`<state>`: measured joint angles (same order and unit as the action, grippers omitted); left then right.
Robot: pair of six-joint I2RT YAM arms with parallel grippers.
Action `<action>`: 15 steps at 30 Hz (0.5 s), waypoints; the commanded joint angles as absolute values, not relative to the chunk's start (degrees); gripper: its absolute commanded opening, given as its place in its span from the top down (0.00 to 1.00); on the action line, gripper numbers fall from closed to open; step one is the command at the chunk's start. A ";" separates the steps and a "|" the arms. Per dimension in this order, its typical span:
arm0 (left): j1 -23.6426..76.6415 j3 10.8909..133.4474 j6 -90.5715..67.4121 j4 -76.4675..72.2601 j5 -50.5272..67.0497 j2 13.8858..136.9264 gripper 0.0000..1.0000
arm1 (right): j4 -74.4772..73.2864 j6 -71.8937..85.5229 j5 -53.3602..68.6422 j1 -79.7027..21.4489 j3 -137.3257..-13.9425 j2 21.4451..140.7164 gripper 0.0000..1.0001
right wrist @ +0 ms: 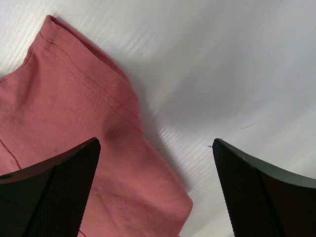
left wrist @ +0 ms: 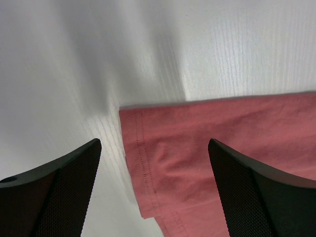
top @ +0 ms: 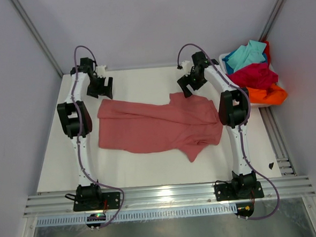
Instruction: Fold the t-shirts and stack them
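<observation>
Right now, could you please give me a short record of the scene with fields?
pink t-shirt: spread on the table, between the arms
left gripper: open, over the shirt's far left hem corner, holding nothing
right gripper: open, over the far sleeve, holding nothing
tub: far right; holds the turquoise tee, crimson tee and orange tee, bunched
</observation>
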<state>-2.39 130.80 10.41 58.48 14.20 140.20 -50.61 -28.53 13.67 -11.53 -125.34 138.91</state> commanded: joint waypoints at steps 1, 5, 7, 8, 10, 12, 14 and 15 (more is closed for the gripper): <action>-2.29 132.89 8.97 56.52 16.61 140.53 0.09 | -49.48 -28.48 14.33 -12.04 -125.51 138.52 0.01; -2.37 133.15 8.44 55.99 17.31 141.68 0.10 | -49.57 -28.39 14.24 -12.13 -125.33 138.78 0.01; -2.29 133.15 8.35 55.64 17.32 142.20 0.10 | -49.48 -28.39 14.24 -12.22 -125.33 138.69 0.01; -2.29 133.15 8.44 55.55 17.31 142.29 0.10 | -49.48 -28.39 14.24 -12.22 -125.25 138.69 0.01; -2.29 133.15 8.61 55.02 17.31 142.73 0.10 | -49.22 -28.39 13.98 -12.30 -125.24 138.60 0.01; -2.37 133.15 8.61 54.76 17.14 143.00 0.10 | -48.34 -27.95 12.92 -12.30 -125.16 138.78 0.01; -2.37 133.24 8.79 54.41 16.79 143.26 0.10 | -47.99 -27.95 12.66 -12.39 -125.33 138.95 0.01; -2.37 133.16 8.88 54.23 16.61 143.35 0.10 | -47.73 -27.86 12.40 -12.39 -125.42 139.04 0.01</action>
<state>-2.33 131.02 9.19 56.47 16.05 143.33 -50.13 -28.49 13.26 -11.94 -125.01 138.91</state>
